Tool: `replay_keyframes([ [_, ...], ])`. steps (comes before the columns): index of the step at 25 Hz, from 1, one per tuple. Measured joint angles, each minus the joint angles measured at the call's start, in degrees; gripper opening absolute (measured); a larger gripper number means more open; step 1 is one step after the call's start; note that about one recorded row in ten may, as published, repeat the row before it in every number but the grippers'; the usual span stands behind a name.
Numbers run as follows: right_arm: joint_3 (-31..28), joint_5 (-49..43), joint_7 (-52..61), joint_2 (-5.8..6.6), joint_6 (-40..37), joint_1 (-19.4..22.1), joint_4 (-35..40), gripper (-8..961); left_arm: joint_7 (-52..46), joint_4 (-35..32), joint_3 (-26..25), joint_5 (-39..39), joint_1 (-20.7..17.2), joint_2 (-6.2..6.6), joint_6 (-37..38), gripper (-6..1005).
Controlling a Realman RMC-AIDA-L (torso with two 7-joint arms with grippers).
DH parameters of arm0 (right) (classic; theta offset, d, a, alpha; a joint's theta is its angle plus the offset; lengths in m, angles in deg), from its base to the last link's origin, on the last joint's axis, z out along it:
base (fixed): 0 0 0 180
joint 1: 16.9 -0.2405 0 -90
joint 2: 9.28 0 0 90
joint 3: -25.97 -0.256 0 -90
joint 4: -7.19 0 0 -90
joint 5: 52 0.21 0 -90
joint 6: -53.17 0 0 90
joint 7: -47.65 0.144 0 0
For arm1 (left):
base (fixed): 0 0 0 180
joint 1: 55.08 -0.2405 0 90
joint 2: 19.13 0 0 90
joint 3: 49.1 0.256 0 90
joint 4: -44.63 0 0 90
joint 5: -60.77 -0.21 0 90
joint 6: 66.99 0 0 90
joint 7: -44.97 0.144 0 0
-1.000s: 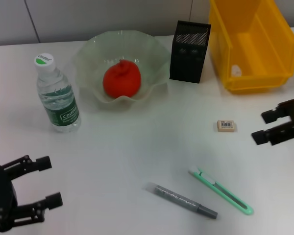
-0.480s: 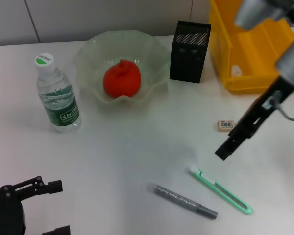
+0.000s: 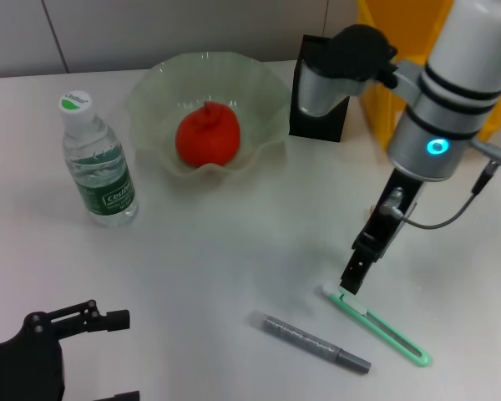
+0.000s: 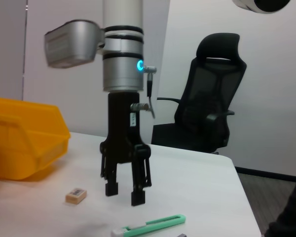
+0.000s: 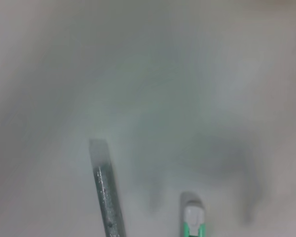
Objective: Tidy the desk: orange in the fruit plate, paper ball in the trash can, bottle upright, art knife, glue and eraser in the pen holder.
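The orange (image 3: 207, 135) sits in the fruit plate (image 3: 263, 88) and the bottle (image 3: 96, 163) stands upright. At 5 o'clock, the right gripper (image 4: 125, 192), jaws parted and empty, hangs above the art knife (image 3: 376, 325); glue (image 3: 315, 342) and eraser (image 4: 76, 195) lie loose. The left gripper (image 3: 100, 355) idles at 7 o'clock, open.

the bottle (image 3: 98, 170), standing at nine o'clock from the glass bowl (image 3: 154, 100), carries a green label with a white logo too small to read. the eraser (image 4: 75, 196) bears a barcode-like mark, unreadable. nothing else shows legible writing.
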State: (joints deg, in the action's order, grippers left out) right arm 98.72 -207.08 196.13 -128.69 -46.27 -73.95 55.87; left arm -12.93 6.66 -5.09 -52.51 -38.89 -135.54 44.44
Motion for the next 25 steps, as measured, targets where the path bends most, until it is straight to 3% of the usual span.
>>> replay_keyframes([
  [6, 3.63, 2.16, 2.52, -0.39, 3.74, -2.99, -5.66, 755, 0.11, -0.24, 0.68, -0.21, 0.36, -0.53, -0.35, 861],
  [14, 16.67, 7.48, 9.57, -0.46, 8.64, -5.46, -7.78, 752, 0.68, -0.35, 0.73, -1.44, 0.56, -1.2, -0.86, 861],
  [25, 20.42, 12.63, 10.45, -0.48, 10.76, -6.87, -11.18, 748, 0.7, 0.01, 0.73, -1.58, 1.19, -1.39, -2.09, 861],
])
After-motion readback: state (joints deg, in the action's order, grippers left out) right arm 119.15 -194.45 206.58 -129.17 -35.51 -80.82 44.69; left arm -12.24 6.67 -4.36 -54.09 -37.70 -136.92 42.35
